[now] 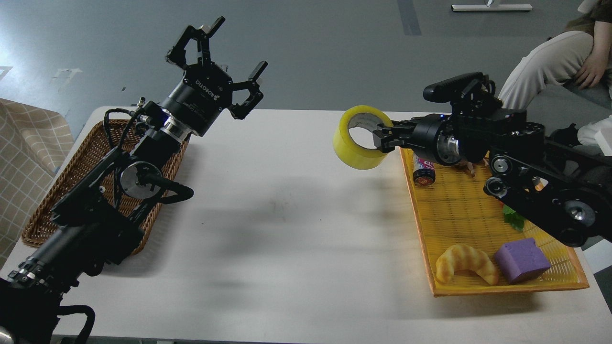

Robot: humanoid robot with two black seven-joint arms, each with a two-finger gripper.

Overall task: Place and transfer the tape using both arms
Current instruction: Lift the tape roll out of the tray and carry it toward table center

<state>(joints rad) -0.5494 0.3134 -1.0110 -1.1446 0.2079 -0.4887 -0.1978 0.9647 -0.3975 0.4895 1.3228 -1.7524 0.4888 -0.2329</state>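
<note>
The tape (356,143), a yellow translucent roll with a grey-white core, hangs in the air above the white table (287,229), just left of the yellow tray (478,286). My right gripper (385,135) is shut on the roll's right wall, one finger inside the core. My left gripper (215,62) is open and empty, fingers spread, raised above the table's far left, over the right edge of the brown wicker basket (62,191).
The yellow tray holds a purple-red drink can (423,172), a croissant (466,270), a purple block (521,260), green leaves and a toy partly hidden by my right arm. A seated person (564,62) is at the far right. A checked cloth lies at the left edge.
</note>
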